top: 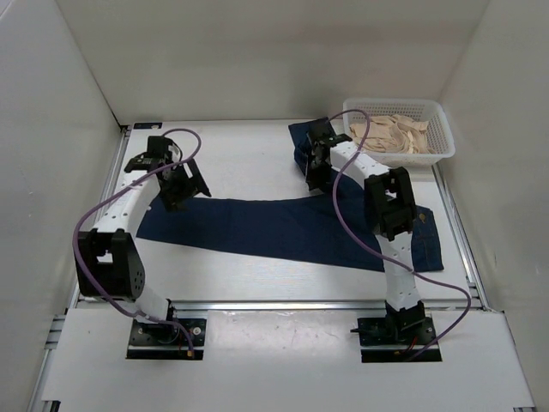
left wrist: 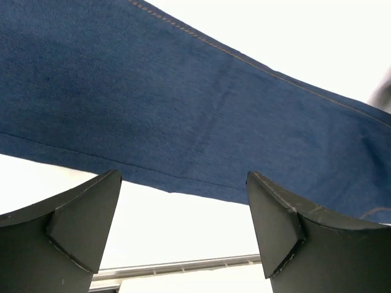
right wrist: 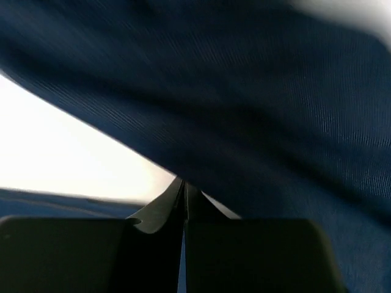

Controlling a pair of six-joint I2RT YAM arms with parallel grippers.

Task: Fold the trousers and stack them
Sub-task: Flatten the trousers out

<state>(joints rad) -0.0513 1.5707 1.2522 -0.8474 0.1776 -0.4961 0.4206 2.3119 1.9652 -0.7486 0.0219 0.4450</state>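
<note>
at the mid tabletop (top: 249, 283) we see the trousers (top: 283, 227) spread out. left end effector (left wrist: 183, 201) hangs wide open, empty, over a leg edge. farther back, right end effector (right wrist: 183, 190) is pinched closed on denim near the basket (top: 442, 148). first fold, we judge; next, left should grip that edge.

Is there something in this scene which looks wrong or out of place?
Nothing is damaged or spilled. Only the jeans lie askew: one leg stretches flat toward the left claw, the other bends up toward the basket, bunched where the shut right claw seems to pinch it.
</note>
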